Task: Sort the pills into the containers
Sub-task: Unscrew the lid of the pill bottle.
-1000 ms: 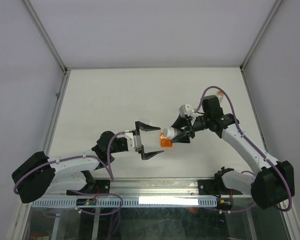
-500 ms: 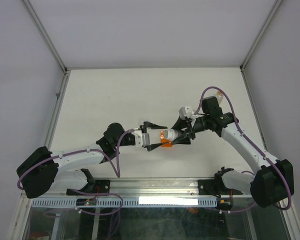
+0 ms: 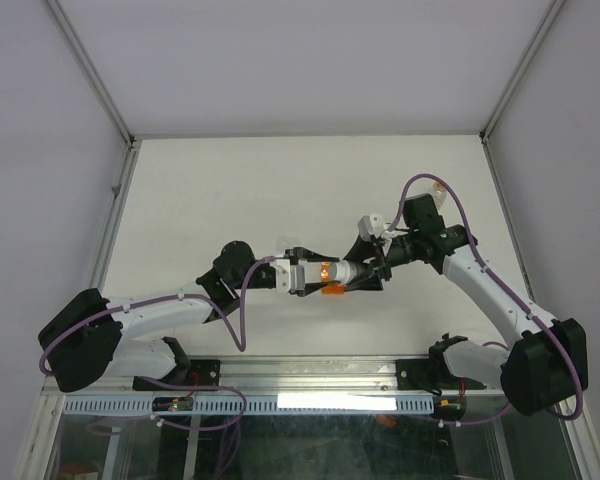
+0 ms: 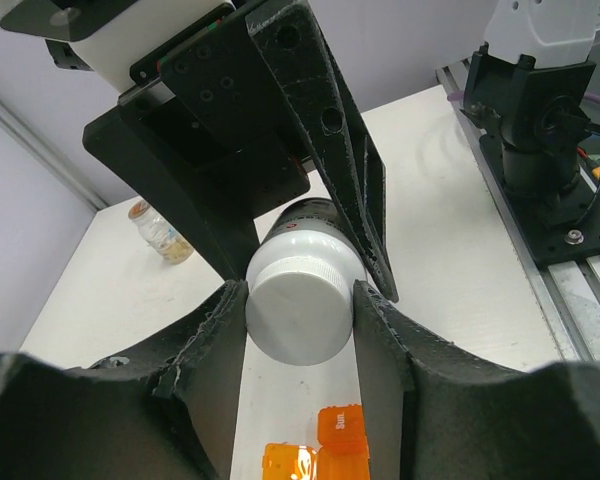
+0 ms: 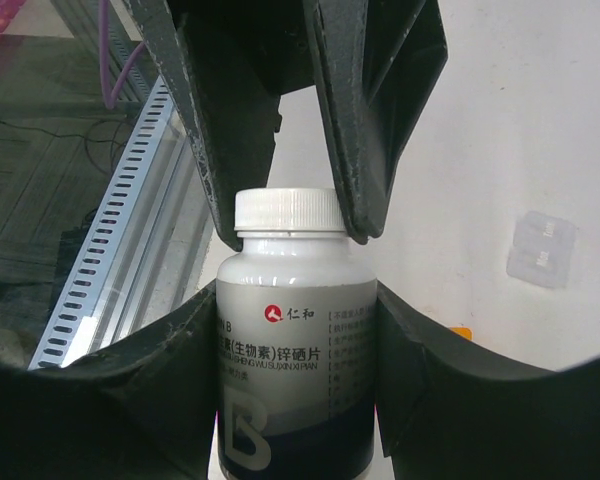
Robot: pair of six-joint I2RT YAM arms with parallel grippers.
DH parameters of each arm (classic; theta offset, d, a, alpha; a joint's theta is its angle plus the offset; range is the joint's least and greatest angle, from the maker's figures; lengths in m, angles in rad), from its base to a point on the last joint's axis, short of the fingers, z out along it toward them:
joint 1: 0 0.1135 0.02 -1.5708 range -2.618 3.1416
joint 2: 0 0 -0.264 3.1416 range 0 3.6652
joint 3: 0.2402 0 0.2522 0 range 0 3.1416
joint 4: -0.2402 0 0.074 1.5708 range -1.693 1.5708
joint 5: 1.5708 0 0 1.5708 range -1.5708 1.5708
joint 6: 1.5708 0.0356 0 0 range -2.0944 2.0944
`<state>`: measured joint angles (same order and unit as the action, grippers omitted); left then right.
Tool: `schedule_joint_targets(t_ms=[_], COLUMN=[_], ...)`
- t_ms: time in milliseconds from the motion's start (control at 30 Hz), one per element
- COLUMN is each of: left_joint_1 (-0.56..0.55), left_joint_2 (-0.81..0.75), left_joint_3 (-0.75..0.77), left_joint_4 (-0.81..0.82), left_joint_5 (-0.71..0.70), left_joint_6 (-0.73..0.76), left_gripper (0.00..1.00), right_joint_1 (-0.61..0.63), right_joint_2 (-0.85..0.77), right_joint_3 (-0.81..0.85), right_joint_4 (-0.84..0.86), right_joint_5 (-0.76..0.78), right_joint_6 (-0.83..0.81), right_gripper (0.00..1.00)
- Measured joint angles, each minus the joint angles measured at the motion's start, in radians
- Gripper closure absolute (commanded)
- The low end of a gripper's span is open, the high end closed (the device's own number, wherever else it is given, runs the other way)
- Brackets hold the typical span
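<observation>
A white bottle (image 5: 295, 340) with a dark band and printed label is held level above the table, my right gripper (image 5: 298, 350) shut on its body. The bottle's ribbed white cap (image 4: 298, 310) sits between the pads of my left gripper (image 4: 300, 320), which touch it on both sides. From above, the two grippers meet end to end at the bottle (image 3: 342, 270), left gripper (image 3: 310, 275) facing right gripper (image 3: 365, 270). Orange translucent cups (image 4: 325, 450) lie on the table just below. A clear vial (image 4: 160, 232) holding tan pills lies further off.
A small clear plastic piece (image 5: 545, 250) lies on the white table (image 3: 230, 190) beside the bottle. The slotted metal rail (image 5: 110, 230) and the arm bases (image 3: 460, 365) run along the near edge. Frame posts stand at the table's corners.
My left gripper moved right from beside the orange cups up to the bottle's cap and narrowed from wide open until its pads met the cap. The right arm stayed still with the bottle.
</observation>
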<state>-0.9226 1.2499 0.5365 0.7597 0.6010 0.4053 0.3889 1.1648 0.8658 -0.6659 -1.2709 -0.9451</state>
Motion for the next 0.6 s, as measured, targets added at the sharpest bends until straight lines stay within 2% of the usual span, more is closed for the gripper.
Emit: schedule_joint_targets(t_ms=[167,233,300,367,433,500,600], left_joint_1=[0.001,0.001,0.001,0.001,0.001,0.001,0.001], left_joint_2=[0.002,0.002,0.003,0.003,0.003,0.003,0.003], left_joint_3=[0.006,0.007,0.011,0.015,0.016,0.016,0.016], left_joint_4=[-0.013,-0.016,-0.023,-0.032,-0.036,-0.036,-0.036], left_joint_5=[0.008,0.009,0.011,0.012,0.012,0.012,0.012], left_joint_6=[0.003,0.004,0.005,0.005,0.005,0.004,0.001], left_gripper=[0.68,0.84,1.00,1.00,1.00,1.00,1.00], right_joint_1=[0.000,0.000,0.000,0.000,0.000,0.000,0.003], right_joint_2=[0.000,0.000,0.000,0.000,0.000,0.000,0.000], right_joint_3=[0.000,0.000,0.000,0.000,0.000,0.000,0.000], right_joint_4=[-0.008,-0.010,-0.011,-0.012,-0.013,-0.013,-0.010], right_joint_5=[0.002,0.002,0.002,0.003,0.006,0.008,0.012], right_joint_6=[-0.001,-0.002,-0.003,-0.004,-0.004,-0.003,-0.003], right_gripper=[1.00,0.98,0.83,0.63,0.48,0.41,0.34])
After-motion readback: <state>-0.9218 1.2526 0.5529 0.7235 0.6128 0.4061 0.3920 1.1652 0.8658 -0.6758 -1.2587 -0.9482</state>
